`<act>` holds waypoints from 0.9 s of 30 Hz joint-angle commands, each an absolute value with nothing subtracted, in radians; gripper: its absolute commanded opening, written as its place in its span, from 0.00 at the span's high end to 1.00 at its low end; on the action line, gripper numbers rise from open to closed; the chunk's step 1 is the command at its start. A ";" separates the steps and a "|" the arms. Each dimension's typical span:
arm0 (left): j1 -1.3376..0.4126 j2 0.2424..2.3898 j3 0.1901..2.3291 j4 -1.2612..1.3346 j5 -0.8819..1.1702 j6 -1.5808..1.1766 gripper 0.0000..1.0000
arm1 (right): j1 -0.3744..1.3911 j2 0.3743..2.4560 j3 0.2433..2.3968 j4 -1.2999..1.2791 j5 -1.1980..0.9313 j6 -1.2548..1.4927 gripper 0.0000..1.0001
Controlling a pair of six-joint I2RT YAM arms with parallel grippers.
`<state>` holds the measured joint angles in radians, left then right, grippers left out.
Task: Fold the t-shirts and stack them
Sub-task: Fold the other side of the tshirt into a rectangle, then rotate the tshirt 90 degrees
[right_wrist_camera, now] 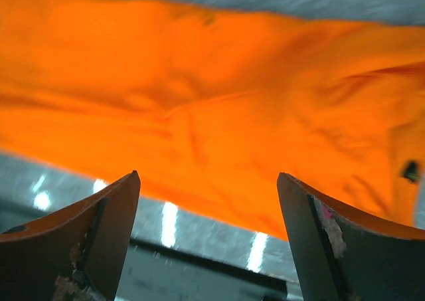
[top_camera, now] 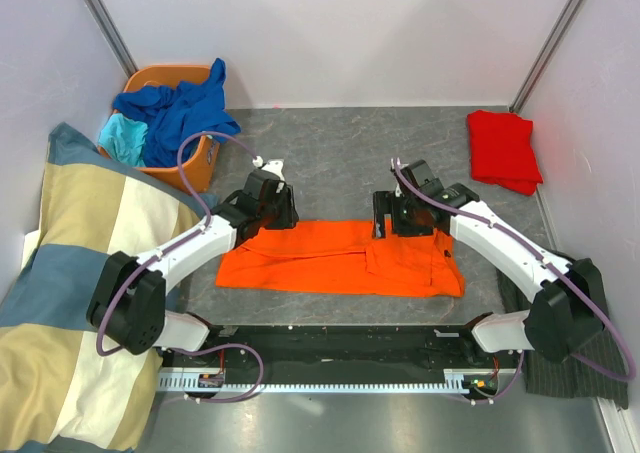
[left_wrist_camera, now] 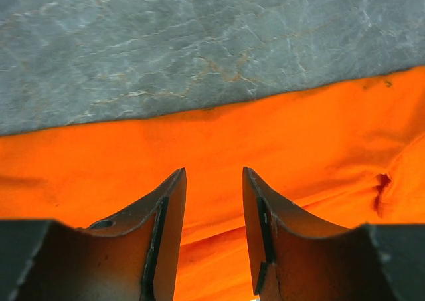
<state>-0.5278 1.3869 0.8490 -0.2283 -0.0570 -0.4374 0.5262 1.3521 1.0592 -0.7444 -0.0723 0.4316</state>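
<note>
Top external view: the orange t-shirt (top_camera: 330,258) lies flat on the grey worktop (top_camera: 340,153), folded into a long band. Its long axis runs left to right, just ahead of the arm bases. The left arm (top_camera: 190,248) reaches forward and inward to the band's far edge, left of centre. The right arm (top_camera: 500,238) reaches forward and inward to the far edge, right of centre.

Left wrist view: the left tool (left_wrist_camera: 212,175) stands partly apart over the orange cloth, with nothing between its fingers; contact with the cloth cannot be told.

Right wrist view: the right tool (right_wrist_camera: 209,175) stands wide apart above the cloth, holding nothing.

The red t-shirt (top_camera: 503,150) lies folded at the far right corner, well apart.
</note>
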 commanded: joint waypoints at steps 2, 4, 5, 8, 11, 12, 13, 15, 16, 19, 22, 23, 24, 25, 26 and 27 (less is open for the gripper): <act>-0.526 1.445 0.914 -0.124 0.134 -0.399 0.52 | 0.512 1.344 1.097 -0.718 0.247 0.578 0.05; -0.531 1.476 0.946 -0.085 0.220 -0.358 0.44 | 0.503 1.301 1.091 -0.716 0.301 0.621 0.04; -0.534 1.517 0.963 -0.060 0.283 -0.347 0.40 | 0.493 1.286 1.086 -0.719 0.311 0.627 0.03; -0.548 1.630 1.064 -0.038 0.380 -0.290 0.12 | 0.471 1.227 1.085 -0.729 0.333 0.637 0.02; -0.549 1.738 1.190 -0.015 0.472 -0.239 0.00 | 0.451 1.178 1.083 -0.750 0.348 0.640 0.02; -0.552 1.818 1.266 -0.018 0.504 -0.201 0.00 | 0.448 1.161 1.083 -0.753 0.347 0.638 0.02; -0.554 1.857 1.310 -0.023 0.538 -0.180 0.00 | 0.445 1.151 1.085 -0.759 0.345 0.640 0.02; -0.566 1.975 1.440 -0.076 0.626 -0.103 0.00 | 0.436 1.128 1.091 -0.761 0.336 0.638 0.02; -0.571 2.009 1.486 -0.109 0.662 -0.074 0.00 | 0.434 1.121 1.092 -0.765 0.322 0.634 0.02; -0.586 2.170 1.681 -0.262 0.744 0.039 0.01 | 0.433 1.095 1.106 -0.772 0.311 0.634 0.02; -0.597 2.288 1.844 -0.377 0.810 0.101 0.07 | 0.433 1.069 1.114 -0.773 0.296 0.630 0.02; -0.600 2.301 1.868 -0.379 0.822 0.092 0.09 | 0.430 1.059 1.118 -0.772 0.296 0.626 0.02; -0.604 2.315 1.874 -0.380 0.830 0.089 0.11 | 0.430 1.054 1.120 -0.772 0.296 0.623 0.02; -0.612 2.324 1.875 -0.387 0.827 0.092 0.12 | 0.428 1.052 1.121 -0.773 0.298 0.621 0.02; -0.636 2.327 1.870 -0.393 0.815 0.118 0.12 | 0.428 1.048 1.126 -0.773 0.296 0.618 0.02; -0.650 2.330 1.865 -0.400 0.793 0.133 0.12 | 0.425 1.046 1.126 -0.775 0.295 0.617 0.02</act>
<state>-0.6018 2.3116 1.8290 -0.3054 0.7364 0.0101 0.4339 1.0752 1.0725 -0.7750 0.3000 0.6243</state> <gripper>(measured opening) 0.883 0.979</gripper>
